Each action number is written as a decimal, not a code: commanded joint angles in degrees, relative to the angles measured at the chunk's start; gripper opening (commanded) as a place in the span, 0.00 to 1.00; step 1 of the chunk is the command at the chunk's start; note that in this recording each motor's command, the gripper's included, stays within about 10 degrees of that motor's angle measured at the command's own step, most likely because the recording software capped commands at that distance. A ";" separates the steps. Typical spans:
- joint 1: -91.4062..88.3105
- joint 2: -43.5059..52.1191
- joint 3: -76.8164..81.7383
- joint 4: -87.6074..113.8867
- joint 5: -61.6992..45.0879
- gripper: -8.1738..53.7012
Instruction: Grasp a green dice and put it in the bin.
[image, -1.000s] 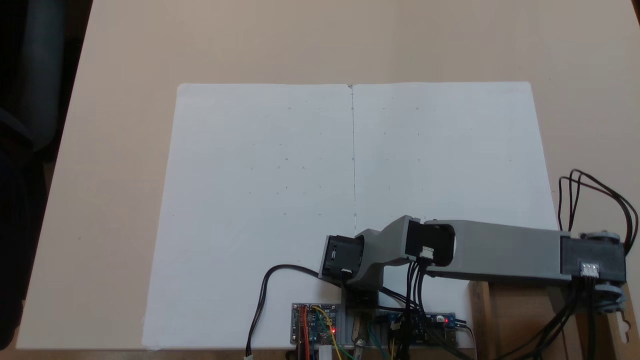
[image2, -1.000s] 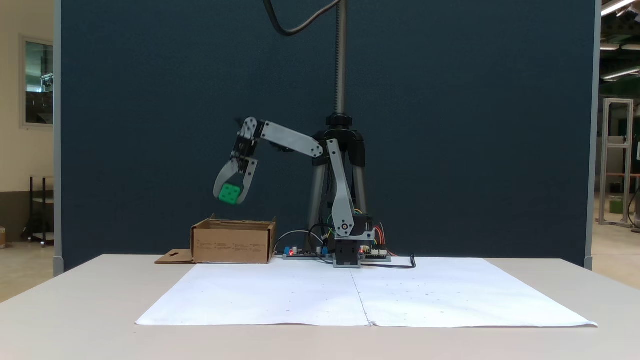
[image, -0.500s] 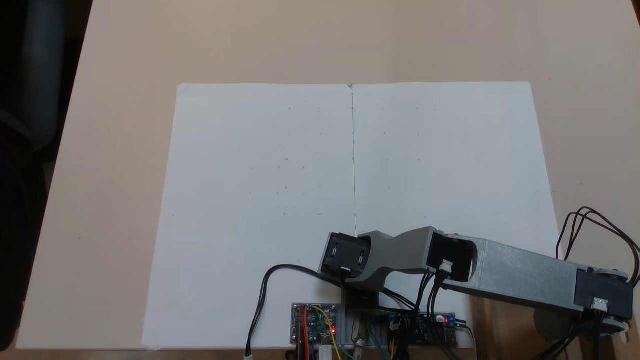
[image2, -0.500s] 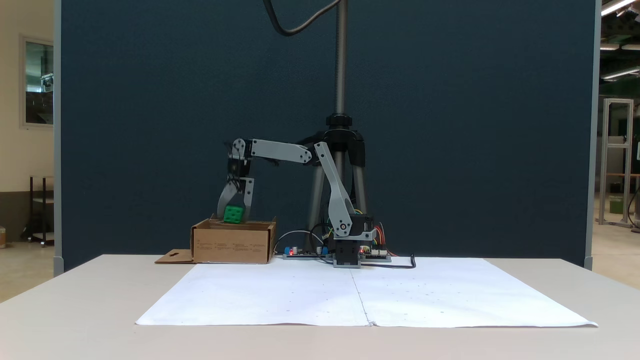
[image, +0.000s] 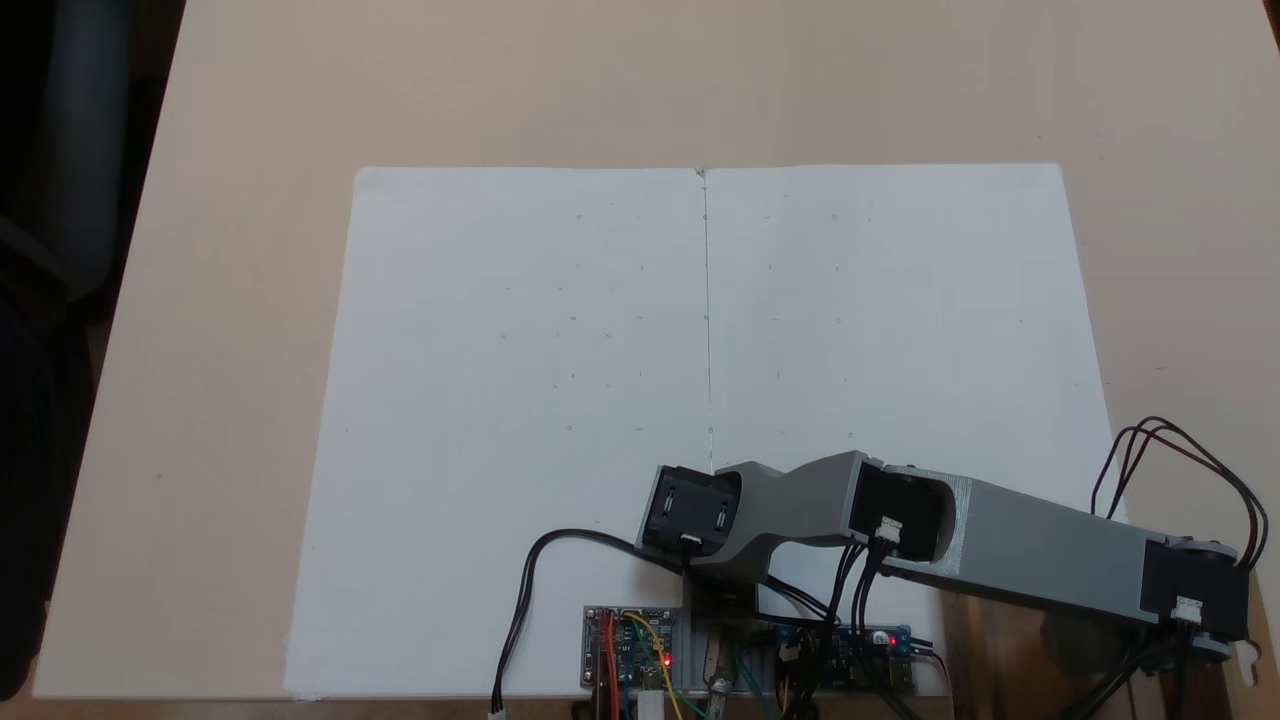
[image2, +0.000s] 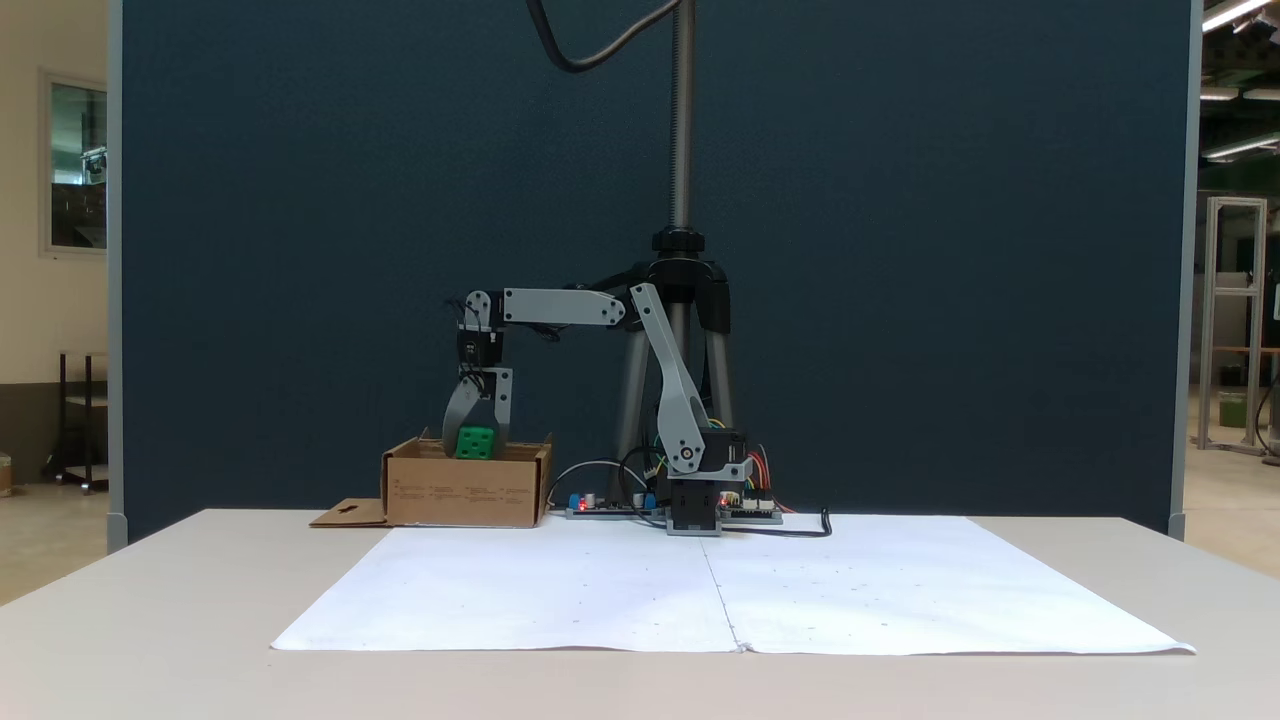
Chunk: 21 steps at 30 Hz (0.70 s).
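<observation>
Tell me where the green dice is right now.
In a fixed view, the green dice sits left of centre, held between the end effector fingers right at the top rim of the cardboard bin, left of the arm's base.

A lab or workshop hall: a dark partition (image2: 900, 250) stands behind the counter (image2: 150, 620), bare circuit boards (image: 630, 648) with loose wires sit beside the arm (image2: 680, 400), and metal frames (image2: 1235, 320) stand beyond the partition.
</observation>
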 joint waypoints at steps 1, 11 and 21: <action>-0.62 2.90 0.88 -0.70 -5.36 0.66; -3.52 3.87 4.48 -8.09 -0.97 0.83; -11.95 7.47 -13.01 -23.99 23.89 0.80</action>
